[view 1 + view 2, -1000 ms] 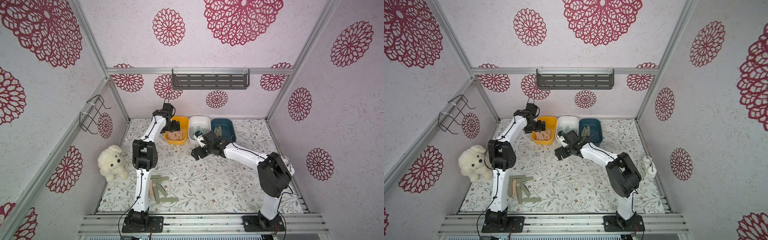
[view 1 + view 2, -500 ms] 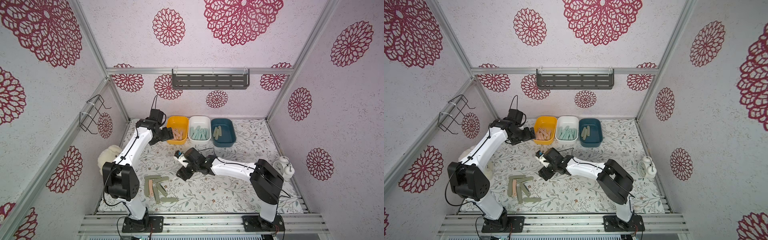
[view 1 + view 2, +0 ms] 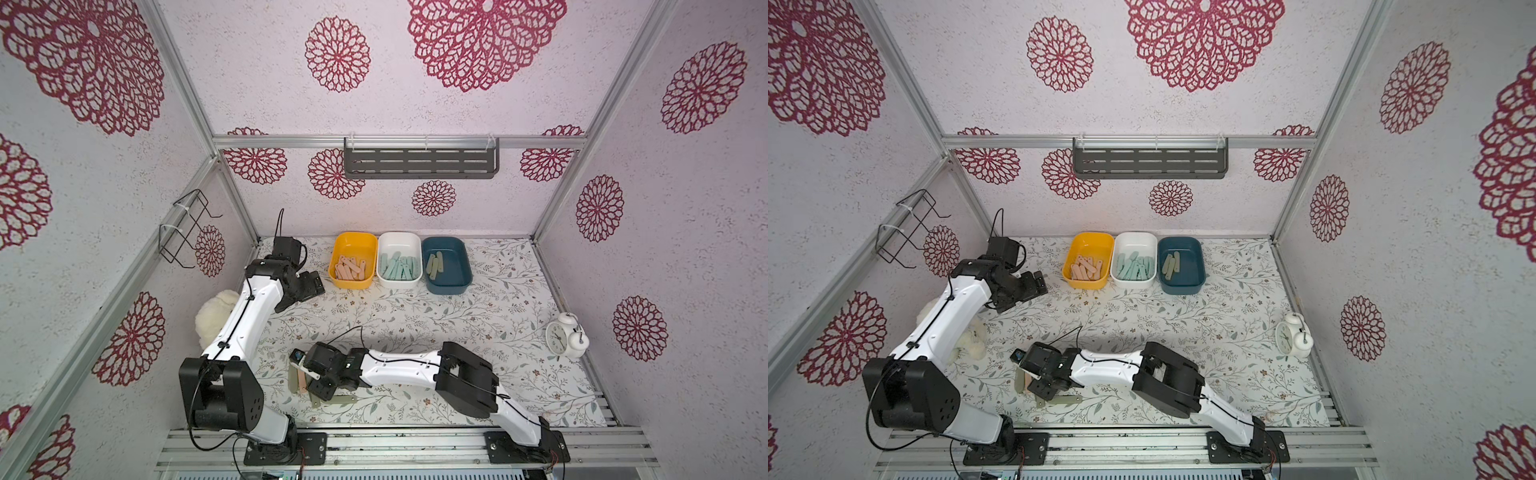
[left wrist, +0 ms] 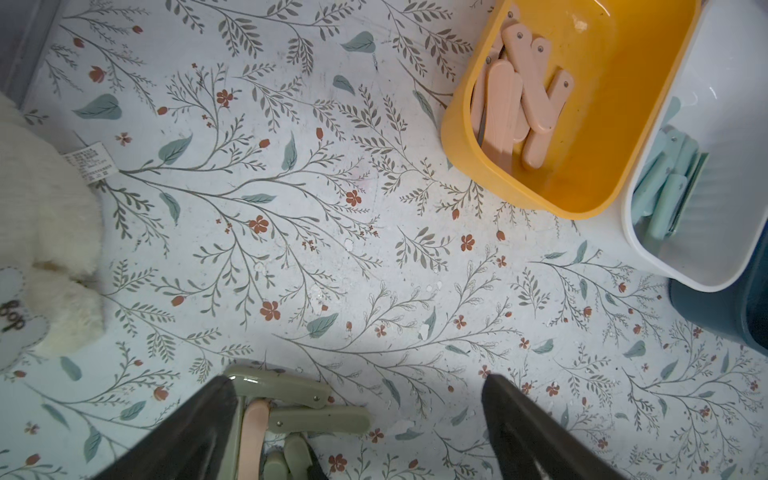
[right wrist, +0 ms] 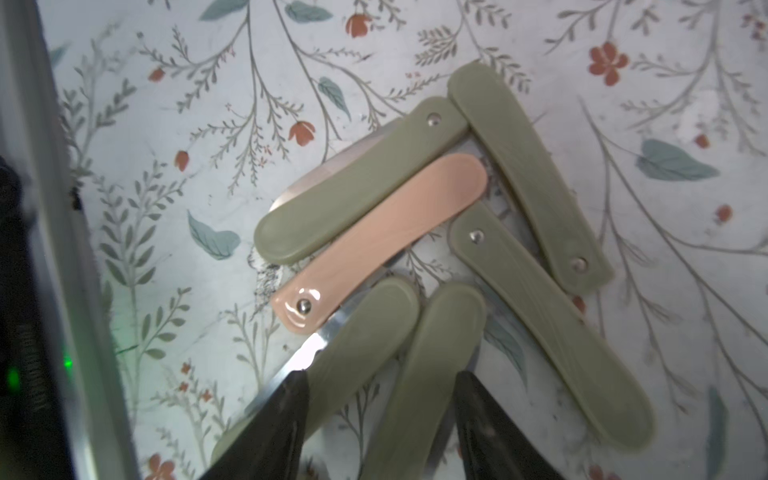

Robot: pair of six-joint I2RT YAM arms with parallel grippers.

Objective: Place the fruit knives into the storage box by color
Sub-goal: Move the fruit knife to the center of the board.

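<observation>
**Item in hand.** Two olive fruit knives (image 5: pixel 361 332) were found lying side by side between the jaws of the right claw (image 5: pixel 379 374). The jaws stood partly apart and astride them. Whether either knife was actually gripped could not be told. A strip of bare steel blade (image 5: pixel 316 353) was noted along the knife beside one finger.

**Surroundings.** Just beyond the fingertips a peach-pink knife (image 5: pixel 382 232) was seen, flanked by three further olive knives (image 5: pixel 353 183). The six formed one loose pile on the floral table cover (image 5: pixel 208 124).

**Destinations.** Well apart from the right claw, across the table, three boxes were set in a row:
- The yellow box (image 3: pixel 351 284) held peach-pink knives.
- The white box (image 3: pixel 398 283) held mint-teal knives.
- The dark blue box (image 3: pixel 449 287) held a few olive ones.

**Other arm.** The left claw (image 3: pixel 309 286) was seen spread wide and empty, above the cover just beside the yellow box.

**Assessment.** The step in hand was judged to be the pick of an olive knife from the remaining pile, with the sorting well advanced. For the next move, a hold on one knife alone would need to be secured. Its neighbour and the exposed blade would have to be left undisturbed. The knife would then be lifted clear and carried to the dark blue box.
</observation>
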